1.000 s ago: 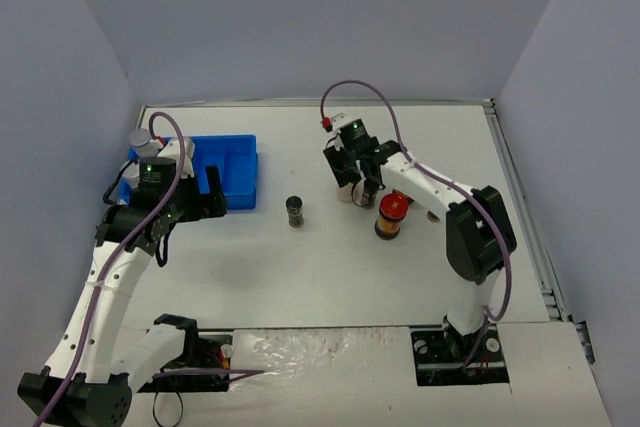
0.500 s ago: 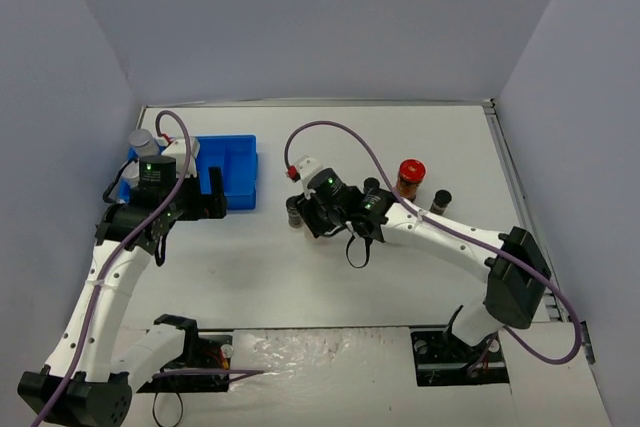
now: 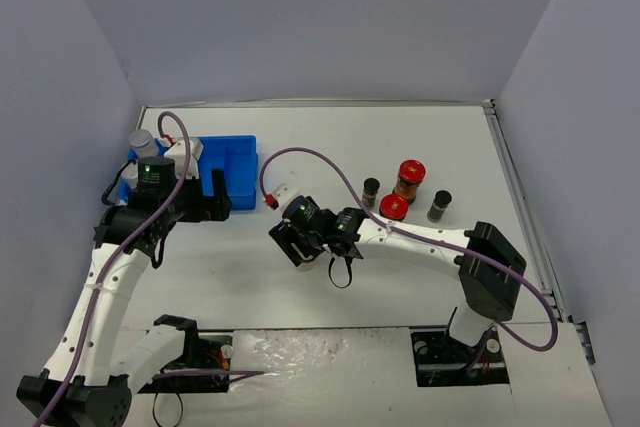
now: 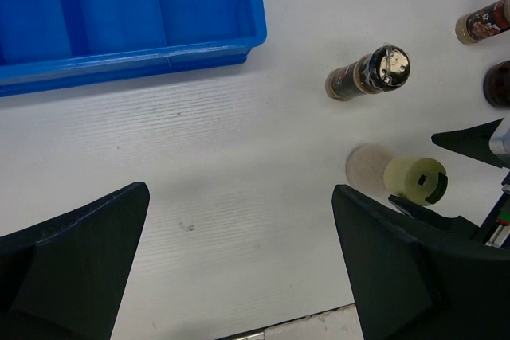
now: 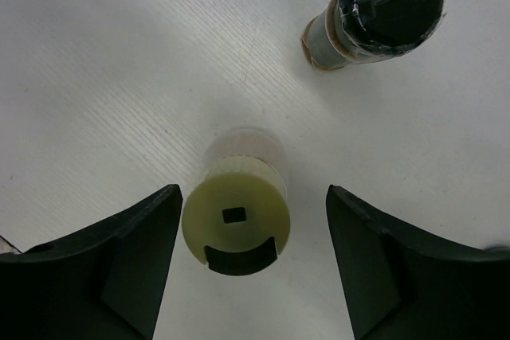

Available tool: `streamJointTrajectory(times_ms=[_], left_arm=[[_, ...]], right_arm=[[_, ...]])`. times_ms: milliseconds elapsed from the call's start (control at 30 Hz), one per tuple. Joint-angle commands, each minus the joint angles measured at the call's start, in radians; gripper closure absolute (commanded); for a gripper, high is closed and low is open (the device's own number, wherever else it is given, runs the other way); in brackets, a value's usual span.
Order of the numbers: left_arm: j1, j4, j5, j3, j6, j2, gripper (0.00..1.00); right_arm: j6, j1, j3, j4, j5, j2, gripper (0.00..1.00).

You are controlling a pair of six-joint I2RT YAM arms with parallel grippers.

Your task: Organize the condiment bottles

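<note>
Right tool (image 5: 253, 197): we see its fingers apart, straddling the small upright jar with a yellow-green ribbed cap (image 5: 239, 216), with gaps on both sides and no contact. That jar stands mid-way across the white bench (image 3: 330, 137), to the right of the blue plastic tray (image 4: 159, 65). Near it is a small black-capped spice jar (image 5: 382, 9), apart from it.

Left tool (image 4: 241, 197): fingers wide apart, nothing between them, hanging over bare bench just beside the tray's wall.

Farther right we note a loose group: a red-lidded orange-brown jar (image 3: 409, 175), a second red-lidded jar (image 3: 393, 207), a dark-capped jar (image 3: 371, 187) and another dark-capped jar (image 3: 438, 205), all apart from one another.

A silver-lidded jar (image 3: 142, 140) is at the tray's left end; we can't tell whether it is inside.
</note>
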Motion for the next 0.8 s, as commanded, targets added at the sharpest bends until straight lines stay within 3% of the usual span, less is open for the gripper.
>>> streamJointTrajectory(times_ms=[0, 300, 467, 600, 767], left_arm=[[-0.003, 0.025, 0.039, 0.011, -0.005, -0.029, 0.03], [-0.079, 0.044, 0.054, -0.004, -0.073, -0.013, 0.03], [-0.24, 0.105, -0.041, -0.006, -0.173, 0.025, 0.03], [-0.442, 0.14, -0.161, 0.002, -0.277, 0.092, 0.03], [-0.608, 0.219, -0.286, -0.003, -0.393, 0.205, 0.03]], right_arm=[[0.016, 0.002, 0.021, 0.054, 0.041, -0.045, 0.2], [0.05, -0.027, 0.025, -0.035, 0.201, -0.244, 0.06], [0.091, -0.178, -0.041, -0.091, 0.291, -0.441, 0.0], [0.11, -0.302, -0.078, -0.129, 0.388, -0.563, 0.0], [0.143, -0.415, -0.112, -0.145, 0.388, -0.665, 0.0]])
